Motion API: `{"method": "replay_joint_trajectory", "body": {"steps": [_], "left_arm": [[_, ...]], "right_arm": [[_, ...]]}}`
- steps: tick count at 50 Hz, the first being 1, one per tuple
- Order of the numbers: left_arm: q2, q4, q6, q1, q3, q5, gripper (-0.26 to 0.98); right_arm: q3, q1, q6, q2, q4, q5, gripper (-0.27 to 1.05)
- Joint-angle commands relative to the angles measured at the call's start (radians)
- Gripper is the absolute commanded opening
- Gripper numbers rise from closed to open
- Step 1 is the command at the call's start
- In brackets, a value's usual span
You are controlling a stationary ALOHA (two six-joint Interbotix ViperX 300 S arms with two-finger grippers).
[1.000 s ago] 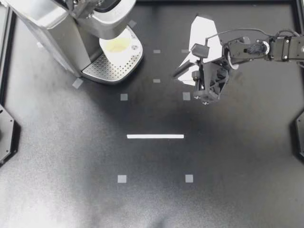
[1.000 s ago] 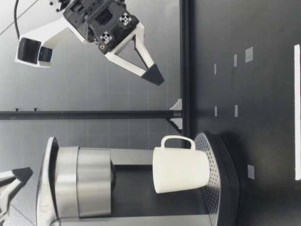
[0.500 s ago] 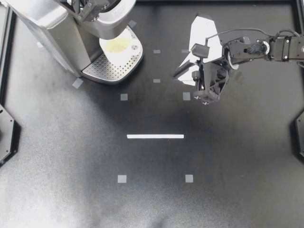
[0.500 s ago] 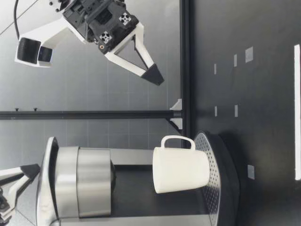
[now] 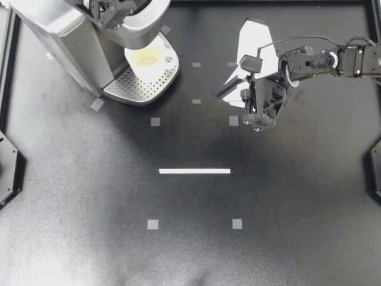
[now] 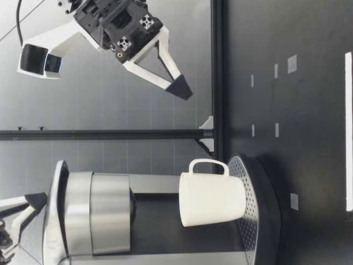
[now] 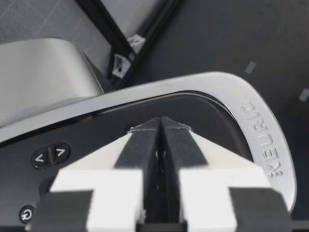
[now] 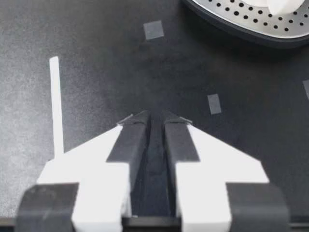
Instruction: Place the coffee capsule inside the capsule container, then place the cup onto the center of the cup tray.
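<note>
On the coffee machine's [image 5: 65, 42] drip tray [image 5: 134, 89], seen from above: white cup [image 5: 146, 58], upright, directly under the spout. Over the machine's top, my left gripper [image 5: 106, 11], largely hidden by its own arm. Well off to the machine's right, my right gripper [image 5: 229, 90], above the bare table [image 5: 196, 250], touching nothing.

At table height: cup [image 6: 212, 199] resting on the perforated tray [image 6: 251, 221] in front of the machine [image 6: 105, 212], handle turned toward my right gripper's side. Just above the machine's top, my left gripper [image 6: 34, 200], tips not touching it. Higher than the cup and clear of the machine, my right gripper [image 6: 181, 88], tips pointing down at the table.

Along my left gripper [image 7: 160, 126]: pads pressed nearly together, nothing visible between them, tips over the machine's [image 7: 43, 72] dark lid inside its silver rim [image 7: 217, 92]; arrow buttons [image 7: 49, 153] beside.

Along my right gripper [image 8: 155, 118]: fingers drawn narrow, only a thin slit between the pads, holding nothing. Ahead, the edge of the machine's tray [image 8: 241, 19] with a sliver of the cup [image 8: 289, 5]; white tape strip [image 8: 54, 106] beside the gripper.
</note>
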Motion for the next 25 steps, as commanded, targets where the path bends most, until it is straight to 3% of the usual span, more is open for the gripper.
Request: {"method": "replay_joint_trajectory", "body": {"steps": [1,13,25], "left_arm": [[-0.034,-0.005,0.002,-0.003,-0.006,-0.051,0.11],[-0.137,-0.005,0.009,-0.094,0.069,-0.304,0.11],[-0.187,-0.005,-0.028,-0.222,0.186,-0.517,0.11]], "right_arm": [[-0.009,0.003,0.003,-0.044,0.006,-0.008,0.24],[0.000,0.009,0.002,-0.101,0.041,-0.014,0.24],[0.020,0.103,0.000,-0.149,0.069,-0.101,0.24]]}}
